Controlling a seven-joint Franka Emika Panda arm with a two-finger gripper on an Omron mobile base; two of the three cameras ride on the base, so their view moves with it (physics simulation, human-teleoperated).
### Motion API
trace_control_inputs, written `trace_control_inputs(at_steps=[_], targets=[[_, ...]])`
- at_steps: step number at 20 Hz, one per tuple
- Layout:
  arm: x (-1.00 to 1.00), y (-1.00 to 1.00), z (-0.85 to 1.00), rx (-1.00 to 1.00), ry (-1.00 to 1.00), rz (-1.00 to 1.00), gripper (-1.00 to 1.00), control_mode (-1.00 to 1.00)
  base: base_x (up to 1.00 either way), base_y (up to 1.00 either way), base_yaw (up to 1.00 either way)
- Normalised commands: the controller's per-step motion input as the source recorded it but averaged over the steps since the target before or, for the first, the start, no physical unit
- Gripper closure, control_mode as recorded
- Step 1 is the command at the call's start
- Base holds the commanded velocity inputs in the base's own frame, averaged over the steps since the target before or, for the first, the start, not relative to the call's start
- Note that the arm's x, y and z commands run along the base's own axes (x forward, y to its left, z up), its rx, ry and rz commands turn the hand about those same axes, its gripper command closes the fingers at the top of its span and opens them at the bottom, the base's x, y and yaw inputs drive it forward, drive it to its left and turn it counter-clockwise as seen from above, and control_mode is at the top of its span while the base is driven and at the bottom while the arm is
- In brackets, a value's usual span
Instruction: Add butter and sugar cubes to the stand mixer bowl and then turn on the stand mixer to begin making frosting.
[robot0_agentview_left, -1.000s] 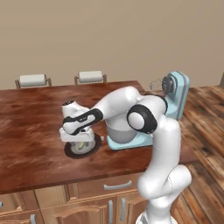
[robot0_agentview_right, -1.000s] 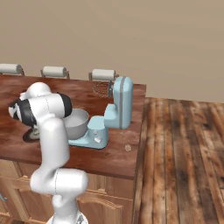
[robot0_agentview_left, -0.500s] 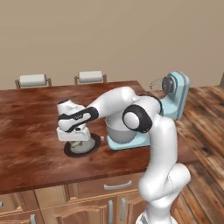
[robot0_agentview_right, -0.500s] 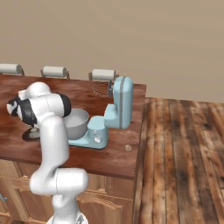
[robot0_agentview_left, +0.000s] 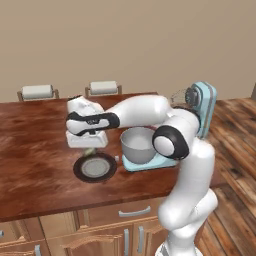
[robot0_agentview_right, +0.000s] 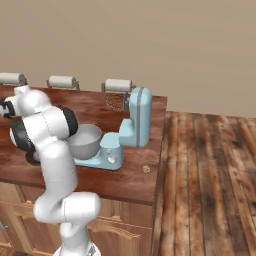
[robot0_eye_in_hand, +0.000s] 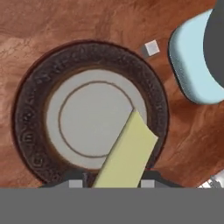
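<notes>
My gripper (robot0_eye_in_hand: 111, 183) is shut on the butter (robot0_eye_in_hand: 124, 153), a pale yellow stick that slants up from between the fingertips. It hangs a little above the dark round plate (robot0_eye_in_hand: 30, 109) with the grey centre. In the left base view the gripper (robot0_agentview_left: 90, 149) hovers just over that plate (robot0_agentview_left: 79, 170), left of the grey stand mixer bowl (robot0_agentview_left: 139, 145). The bowl sits on the base of the light blue stand mixer (robot0_agentview_left: 201, 106), also seen from the right (robot0_agentview_right: 139, 117). One sugar cube (robot0_eye_in_hand: 151, 47) lies on the counter between the plate and the mixer's base (robot0_eye_in_hand: 192, 61).
The wooden counter (robot0_agentview_left: 35, 150) stretches left of the plate. Three chair backs (robot0_agentview_left: 37, 92) stand behind its far edge. A small tan piece (robot0_agentview_right: 146, 169) lies near the counter's right edge, beyond which is wooden floor (robot0_agentview_right: 210, 165).
The jaws have closed on the butter stick. The hand has then risen a little off the plate with the stick in it.
</notes>
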Motion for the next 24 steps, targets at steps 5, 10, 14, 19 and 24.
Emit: trace_control_inputs(at_steps=[5, 10, 14, 19, 24], targets=[[-0.26, -0.71, 0.93, 0.09, -0.02, 0.0, 1.0, -1.0, 0.0, 0.0, 0.0], [-0.26, -0.77, 0.41, 0.02, 0.0, 0.0, 1.0, -1.0, 0.0, 0.0, 0.0], [-0.15, -0.75, 0.22, 0.0, 0.0, 0.0, 1.0, -1.0, 0.0, 0.0, 0.0], [0.02, -0.76, 0.04, 0.0, 0.0, 0.0, 1.0, -1.0, 0.0, 0.0, 0.0], [0.23, -0.47, -0.01, 0.0, 0.0, 0.0, 1.0, -1.0, 0.0, 0.0, 0.0]])
